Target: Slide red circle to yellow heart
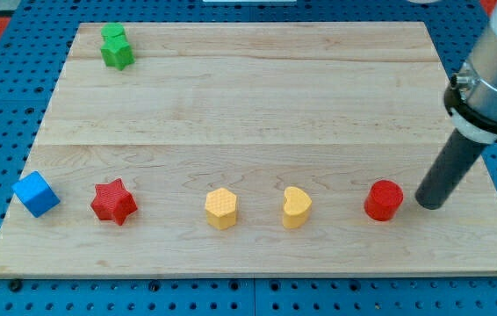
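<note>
The red circle stands on the wooden board near the view's bottom right. The yellow heart stands to its left, about a block's width of bare board between them. My tip rests on the board just to the right of the red circle, with a small gap between them. The dark rod rises from the tip up to the right, toward the arm at the view's right edge.
A yellow hexagon stands left of the heart, then a red star and a blue cube at the board's left edge. A green star-shaped block sits at the top left. The board lies on a blue pegboard.
</note>
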